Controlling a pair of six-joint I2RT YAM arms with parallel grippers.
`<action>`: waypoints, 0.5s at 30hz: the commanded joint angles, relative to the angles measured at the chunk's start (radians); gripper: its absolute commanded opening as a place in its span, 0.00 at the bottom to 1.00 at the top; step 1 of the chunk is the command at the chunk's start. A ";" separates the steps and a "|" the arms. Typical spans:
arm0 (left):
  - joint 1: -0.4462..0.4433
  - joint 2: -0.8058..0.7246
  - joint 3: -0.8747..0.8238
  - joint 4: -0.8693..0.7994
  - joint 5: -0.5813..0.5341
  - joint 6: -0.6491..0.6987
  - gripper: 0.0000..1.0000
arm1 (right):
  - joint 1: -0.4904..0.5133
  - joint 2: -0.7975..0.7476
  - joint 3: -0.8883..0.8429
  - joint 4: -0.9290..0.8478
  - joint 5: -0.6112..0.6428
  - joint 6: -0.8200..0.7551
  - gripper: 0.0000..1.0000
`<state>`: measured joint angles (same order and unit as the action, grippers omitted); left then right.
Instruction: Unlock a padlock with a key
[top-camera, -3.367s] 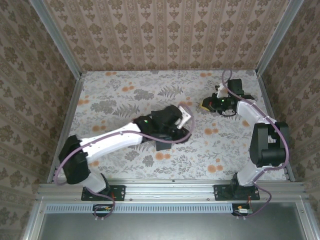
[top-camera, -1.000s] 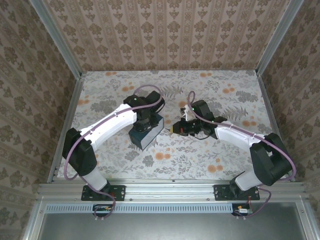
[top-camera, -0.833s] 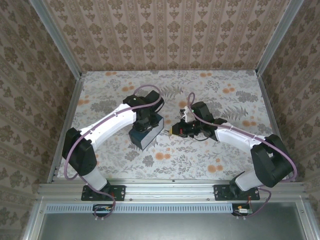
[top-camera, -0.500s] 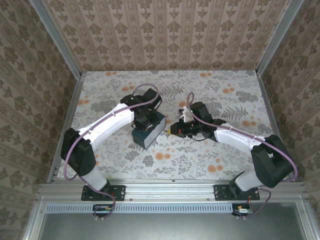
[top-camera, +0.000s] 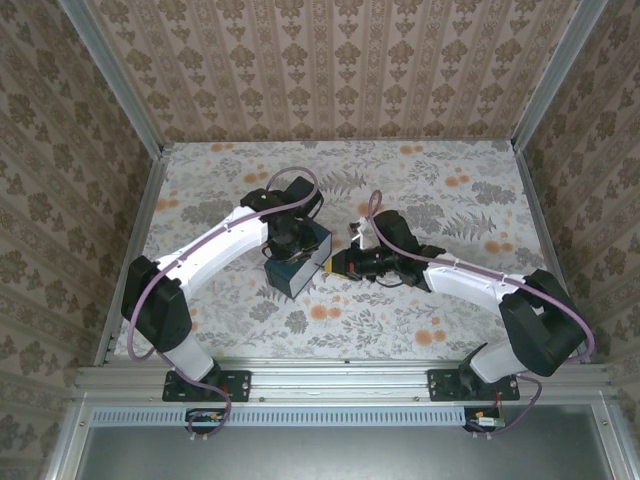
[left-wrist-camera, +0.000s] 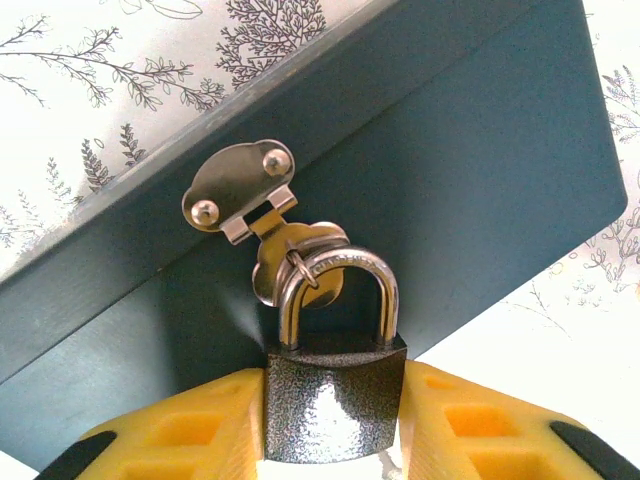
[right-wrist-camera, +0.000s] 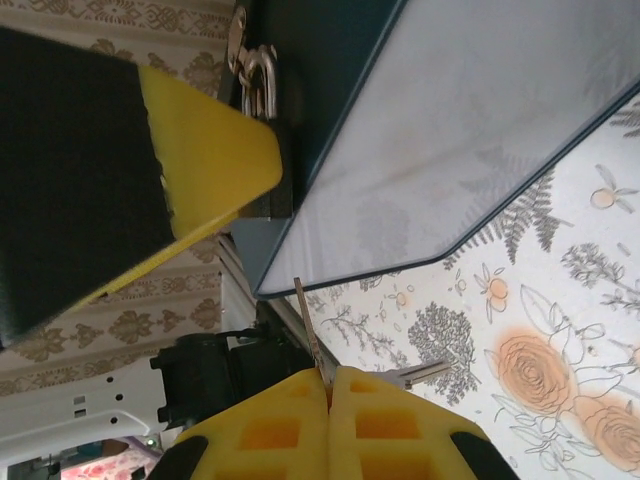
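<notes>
The table (top-camera: 220, 170) wears a pale cloth printed with grey ferns and orange blooms. Brown damask wallpaper covers the back wall (top-camera: 330, 70) and side walls (top-camera: 50, 200). Silvery metal posts (top-camera: 112, 75) stand at the corners, and a metal rail (top-camera: 340, 378) runs along the near edge.

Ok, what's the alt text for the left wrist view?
A grey padlock sits clamped between the yellow fingers of the left gripper. Its silver shackle is hooked through the hasp of a dark blue box, which rests on a floral tablecloth.

The padlock (left-wrist-camera: 333, 410) has a rough, speckled metal body; the box (left-wrist-camera: 480, 170) is matt.
</notes>
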<state>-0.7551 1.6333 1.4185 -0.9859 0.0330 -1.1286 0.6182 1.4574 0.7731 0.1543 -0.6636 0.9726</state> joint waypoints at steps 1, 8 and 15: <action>0.011 0.001 -0.019 0.001 0.019 -0.007 0.32 | 0.025 -0.016 -0.034 0.104 0.029 0.095 0.00; 0.022 -0.053 -0.075 0.069 0.031 -0.108 0.26 | 0.038 0.002 -0.086 0.269 0.080 0.222 0.00; 0.024 -0.081 -0.107 0.082 0.035 -0.180 0.25 | 0.040 0.013 -0.167 0.442 0.167 0.394 0.00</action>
<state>-0.7387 1.5627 1.3415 -0.8917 0.0624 -1.2434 0.6525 1.4578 0.6392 0.4614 -0.5583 1.2568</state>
